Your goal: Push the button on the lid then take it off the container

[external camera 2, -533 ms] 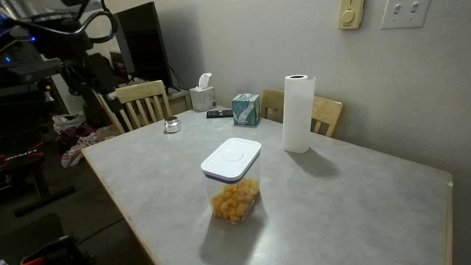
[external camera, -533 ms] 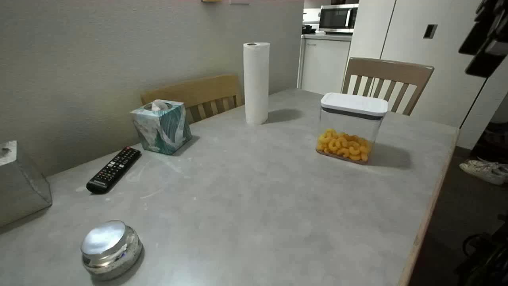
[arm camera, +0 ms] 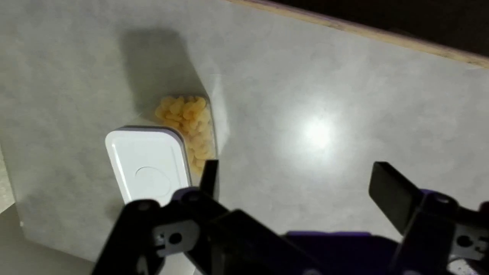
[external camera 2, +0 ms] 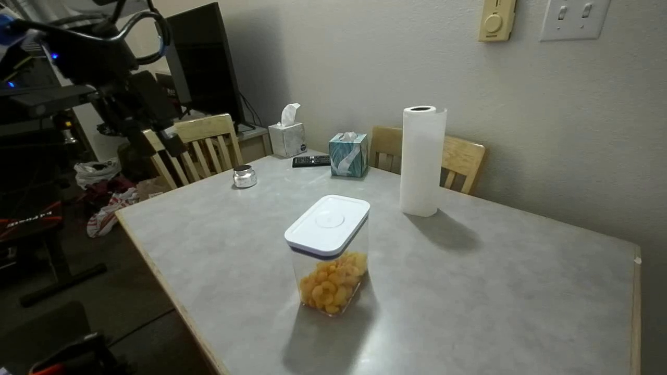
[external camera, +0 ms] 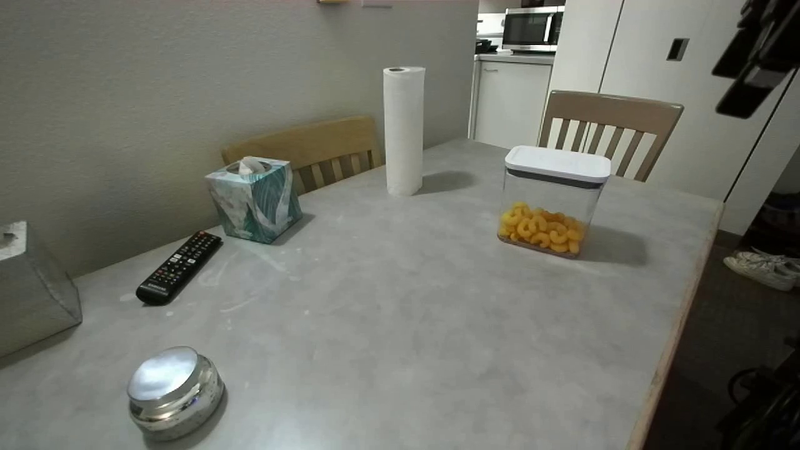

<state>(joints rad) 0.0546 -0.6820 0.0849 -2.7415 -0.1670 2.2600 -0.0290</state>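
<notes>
Your gripper (arm camera: 296,177) hangs with fingers wide apart; the lid (external camera 2: 323,234) sits on the container (external camera 2: 311,266).
In an exterior view the container stands mid-frame on the grey table (external camera 2: 521,291), paper roll (external camera 2: 422,166) to its upper right, TV (external camera 2: 208,67) at upper left, wall (external camera 2: 563,130) filling the upper right.

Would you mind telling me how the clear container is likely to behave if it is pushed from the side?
The container may slide before it tips, since the yellow-orange snack pieces lie low in it. It is probably light for its size, being only part full. Its clear walls look smooth and straight, so they seem stiff but perhaps slippery.
</notes>
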